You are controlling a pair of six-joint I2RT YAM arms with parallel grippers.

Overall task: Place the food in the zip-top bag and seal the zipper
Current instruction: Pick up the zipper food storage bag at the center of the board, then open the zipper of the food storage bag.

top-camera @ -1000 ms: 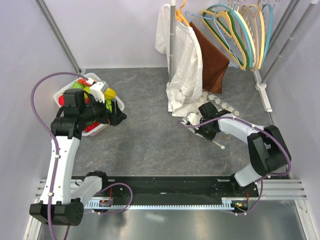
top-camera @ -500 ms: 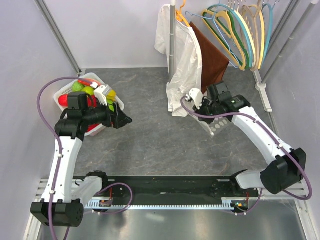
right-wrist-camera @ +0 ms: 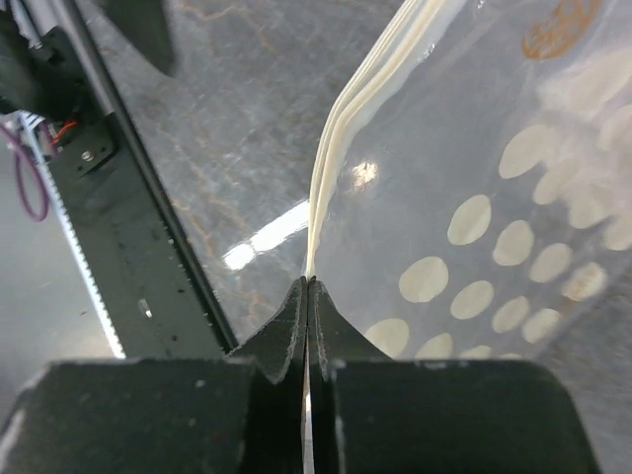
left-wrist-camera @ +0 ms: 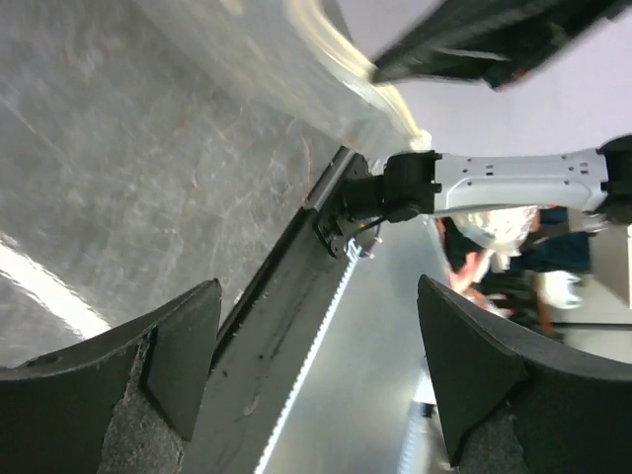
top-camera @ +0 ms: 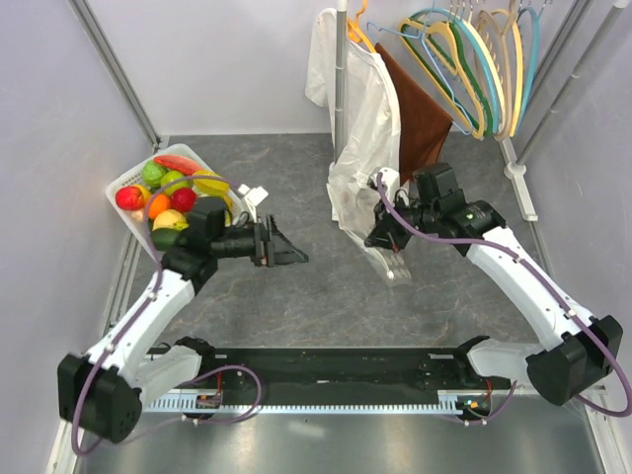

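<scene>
Obs., landmark = white coat (top-camera: 360,118) on the rack.

- Zip-top bag (top-camera: 391,261): hangs off the desk (top-camera: 296,188), just in front of the coat's hem, lifted by one edge. No food inside that I can see.
- Right pincer (right-wrist-camera: 308,296): pressed together, pinching the bag's edge where the zipper (right-wrist-camera: 360,118) track runs in (slider tab at the track's near end).
- Left pincer (top-camera: 286,254): spread and empty, left of the coat, aimed toward the bag from between the coat and the basket (top-camera: 128,174). The wrist view shows the desk's black front rail between its fingers (left-wrist-camera: 178,346).
- Food (top-camera: 163,193): all in the basket, well to the left of the coat.

Step in hand (judgement): opening the bag, before any loading.

Next: the left pincer should reach the bag below the coat and take the opposite lip near the track, then pull the two lips apart. The film is floppy, so a grip low on the panel would likely catch both layers.
</scene>
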